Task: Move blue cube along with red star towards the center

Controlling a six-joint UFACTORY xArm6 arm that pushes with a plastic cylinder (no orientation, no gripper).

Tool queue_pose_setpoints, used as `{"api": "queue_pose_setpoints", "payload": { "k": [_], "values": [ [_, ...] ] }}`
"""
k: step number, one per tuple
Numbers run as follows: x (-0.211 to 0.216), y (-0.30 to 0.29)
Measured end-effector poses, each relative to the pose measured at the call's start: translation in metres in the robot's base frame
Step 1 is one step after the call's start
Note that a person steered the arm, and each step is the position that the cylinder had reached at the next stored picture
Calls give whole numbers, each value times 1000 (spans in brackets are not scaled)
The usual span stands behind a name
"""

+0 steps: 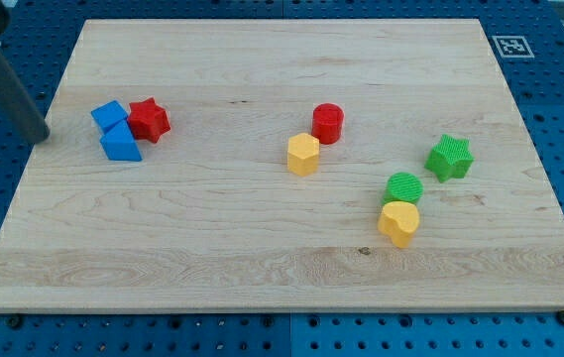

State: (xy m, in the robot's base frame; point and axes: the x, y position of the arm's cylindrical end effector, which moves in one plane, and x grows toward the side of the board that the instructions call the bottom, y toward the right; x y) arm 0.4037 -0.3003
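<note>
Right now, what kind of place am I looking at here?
Most likely a robotics lab bench set up for pushing tests. A wooden board lies on a blue perforated table, a printed square marker sits at the board's corner, and my tip rests left of the blue cube.

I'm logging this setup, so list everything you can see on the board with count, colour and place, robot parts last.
blue cube: 1, blue, view's left, touching the red star
blue block: 1, blue, just below the cube; exact shape unclear
red star: 1, red, right of the cube
red cylinder: 1, red, near centre
yellow block: 1, yellow, below-left of the cylinder
green star: 1, green, view's right
green round block: 1, green, lower right
yellow heart: 1, yellow, just below it
wooden board: 1, light wood
my tip: 1, dark, left of the blue blocks, apart
</note>
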Motion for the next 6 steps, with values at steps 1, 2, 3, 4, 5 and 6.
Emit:
{"api": "queue_pose_setpoints", "payload": {
  "k": [1, 2, 3, 4, 5, 6],
  "values": [
    [-13, 19],
    [-12, 50],
    [-7, 73],
    [27, 73],
    [43, 83],
    [23, 100]
  ]
}}
